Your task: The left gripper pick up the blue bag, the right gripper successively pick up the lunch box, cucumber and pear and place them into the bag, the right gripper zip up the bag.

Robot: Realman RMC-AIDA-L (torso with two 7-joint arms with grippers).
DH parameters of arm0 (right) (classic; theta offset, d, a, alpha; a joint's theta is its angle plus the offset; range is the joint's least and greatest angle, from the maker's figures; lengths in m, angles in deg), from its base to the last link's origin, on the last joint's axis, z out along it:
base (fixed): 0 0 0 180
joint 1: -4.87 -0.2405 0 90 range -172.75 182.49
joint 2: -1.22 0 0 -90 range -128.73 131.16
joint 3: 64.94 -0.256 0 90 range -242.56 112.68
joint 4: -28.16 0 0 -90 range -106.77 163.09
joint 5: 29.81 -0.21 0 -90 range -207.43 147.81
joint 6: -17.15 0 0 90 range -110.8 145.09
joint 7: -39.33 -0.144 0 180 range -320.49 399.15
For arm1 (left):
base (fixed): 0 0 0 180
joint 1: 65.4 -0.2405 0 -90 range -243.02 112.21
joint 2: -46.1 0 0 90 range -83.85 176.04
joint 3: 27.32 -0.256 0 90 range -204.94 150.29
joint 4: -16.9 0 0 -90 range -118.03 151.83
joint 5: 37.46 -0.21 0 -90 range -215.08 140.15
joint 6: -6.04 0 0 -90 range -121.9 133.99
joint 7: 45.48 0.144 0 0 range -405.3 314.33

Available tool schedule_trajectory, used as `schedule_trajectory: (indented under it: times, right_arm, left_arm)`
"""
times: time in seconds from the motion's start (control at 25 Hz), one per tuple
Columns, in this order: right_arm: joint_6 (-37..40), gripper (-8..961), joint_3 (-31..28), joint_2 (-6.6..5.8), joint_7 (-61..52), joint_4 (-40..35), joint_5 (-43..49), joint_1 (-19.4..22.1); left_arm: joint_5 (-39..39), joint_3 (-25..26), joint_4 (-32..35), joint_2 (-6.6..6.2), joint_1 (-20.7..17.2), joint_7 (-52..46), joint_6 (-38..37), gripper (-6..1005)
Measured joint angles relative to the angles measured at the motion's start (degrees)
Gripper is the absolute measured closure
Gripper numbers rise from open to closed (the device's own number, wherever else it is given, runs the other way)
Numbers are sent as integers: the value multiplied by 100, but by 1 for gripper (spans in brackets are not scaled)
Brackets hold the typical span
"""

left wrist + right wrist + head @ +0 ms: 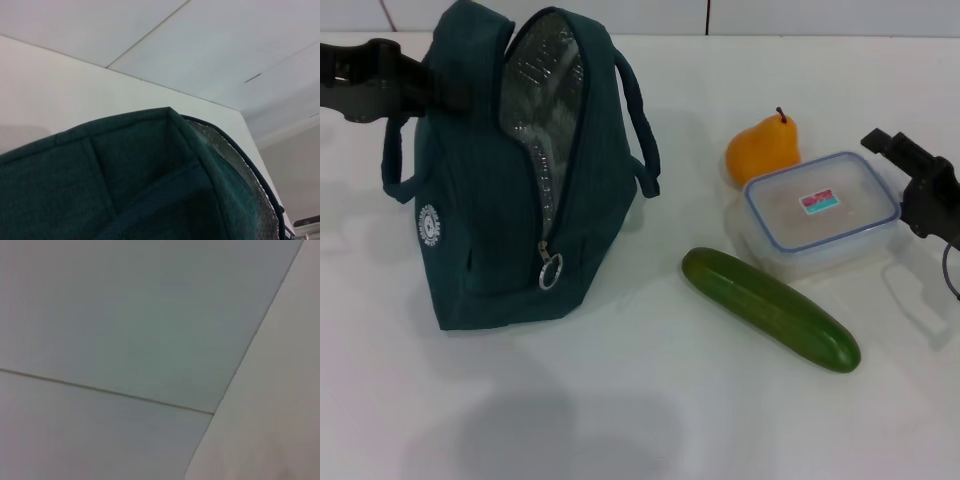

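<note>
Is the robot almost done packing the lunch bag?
No, it has barely started. The left hand is at the blue bag, which stands unzipped on the table. The lunch box, cucumber and pear all still lie outside it. The right hand is beside the lunch box, holding nothing. Packing and zipping remain.

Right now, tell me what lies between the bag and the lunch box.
In the head view, bare white table separates the blue bag from the lunch box; the cucumber lies nearer.

Bright even overhead light, soft shadows under bag [510, 190]; right wrist view blurry.
</note>
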Motion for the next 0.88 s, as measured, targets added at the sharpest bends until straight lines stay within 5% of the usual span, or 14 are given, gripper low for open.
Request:
schedule_trajectory:
  times: [0.2, 0.88]
  right_arm:
    - [55, 284, 161, -4, 39, -161, -1, 116]
    - [17, 762, 217, 1, 52, -313, -8, 233]
  left_arm:
    - [7, 0, 0, 8, -34, 5, 0, 964]
    - [25, 0, 13, 26, -57, 19, -44, 962]
